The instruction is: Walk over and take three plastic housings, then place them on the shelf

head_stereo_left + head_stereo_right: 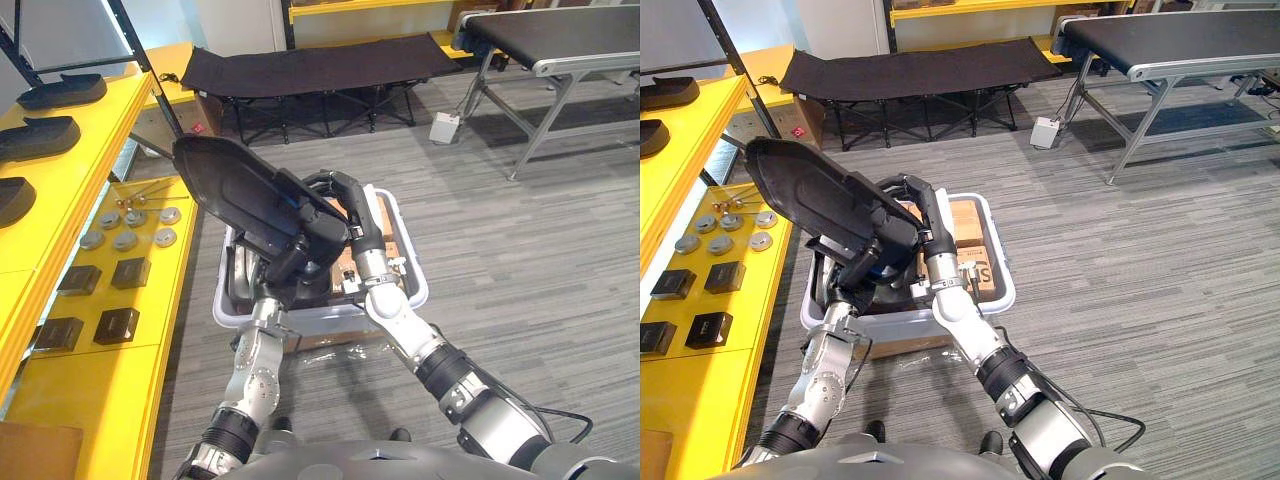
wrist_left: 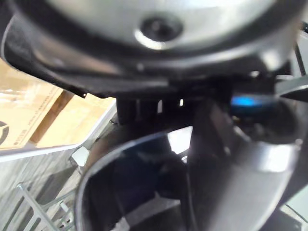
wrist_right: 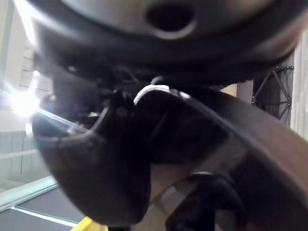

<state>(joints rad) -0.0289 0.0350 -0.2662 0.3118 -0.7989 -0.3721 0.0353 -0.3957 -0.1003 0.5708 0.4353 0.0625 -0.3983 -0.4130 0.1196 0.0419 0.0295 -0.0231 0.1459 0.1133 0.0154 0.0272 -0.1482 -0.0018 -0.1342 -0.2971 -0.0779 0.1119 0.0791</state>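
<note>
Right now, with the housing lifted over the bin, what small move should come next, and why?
Probably swing the black housing left toward the yellow shelf: the left hand grips it clear above the white bin, and other housings already lie there.

A bin stands on the floor just right of the shelf, boxes in it, a housing above it. Behind it stands a cot; a conveyor far right.
</note>
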